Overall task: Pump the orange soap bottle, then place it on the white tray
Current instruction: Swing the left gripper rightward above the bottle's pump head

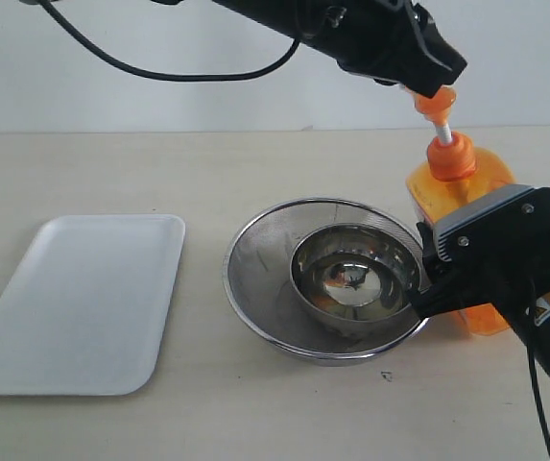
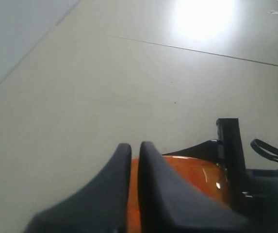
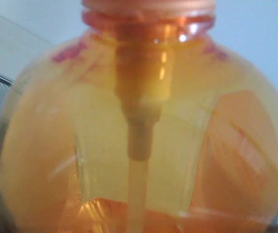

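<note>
The orange soap bottle [image 1: 440, 187] is held tilted at the right, beside the strainer. Its orange pump head [image 1: 437, 97] is raised, with the white stem showing below it. My left gripper [image 1: 435, 79] reaches across from the upper left and sits shut on top of the pump head; the left wrist view has its fingers [image 2: 135, 145] pressed together over orange plastic. My right gripper [image 1: 459, 288] is closed around the bottle's body. The bottle [image 3: 139, 121] fills the right wrist view and hides the fingers. The white tray [image 1: 78, 303] lies flat at the far left.
A round steel strainer [image 1: 255, 259] holding a steel bowl [image 1: 351, 274] sits mid-table between tray and bottle, touching or nearly touching the right gripper's near finger. A black cable [image 1: 159, 69] hangs from the left arm along the back.
</note>
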`<control>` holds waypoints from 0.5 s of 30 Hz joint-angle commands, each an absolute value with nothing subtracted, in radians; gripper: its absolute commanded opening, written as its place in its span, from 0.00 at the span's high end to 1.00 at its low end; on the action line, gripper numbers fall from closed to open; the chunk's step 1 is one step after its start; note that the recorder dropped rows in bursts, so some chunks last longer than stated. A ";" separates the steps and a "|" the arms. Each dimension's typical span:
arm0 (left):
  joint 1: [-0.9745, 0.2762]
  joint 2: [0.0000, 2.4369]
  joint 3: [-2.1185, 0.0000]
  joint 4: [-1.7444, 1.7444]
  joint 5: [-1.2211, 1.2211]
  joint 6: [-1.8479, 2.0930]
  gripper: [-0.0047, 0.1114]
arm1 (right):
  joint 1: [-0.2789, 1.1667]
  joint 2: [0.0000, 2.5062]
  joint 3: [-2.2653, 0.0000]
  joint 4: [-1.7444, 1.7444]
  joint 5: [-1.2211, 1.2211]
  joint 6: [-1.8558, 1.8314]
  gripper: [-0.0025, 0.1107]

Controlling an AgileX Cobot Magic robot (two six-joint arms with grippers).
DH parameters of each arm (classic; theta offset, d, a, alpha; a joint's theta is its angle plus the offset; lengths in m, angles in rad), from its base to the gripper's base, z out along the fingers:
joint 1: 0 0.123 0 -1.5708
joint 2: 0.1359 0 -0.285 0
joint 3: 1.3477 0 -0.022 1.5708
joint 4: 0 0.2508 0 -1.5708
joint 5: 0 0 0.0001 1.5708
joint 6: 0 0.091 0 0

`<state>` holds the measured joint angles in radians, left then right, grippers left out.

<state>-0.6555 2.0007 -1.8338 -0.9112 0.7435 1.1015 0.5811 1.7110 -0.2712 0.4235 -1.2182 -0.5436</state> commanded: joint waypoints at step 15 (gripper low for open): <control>-0.596 1.922 -1.816 -0.890 0.852 1.065 0.92 | 0.579 1.708 -0.270 0.438 -1.221 -0.568 0.98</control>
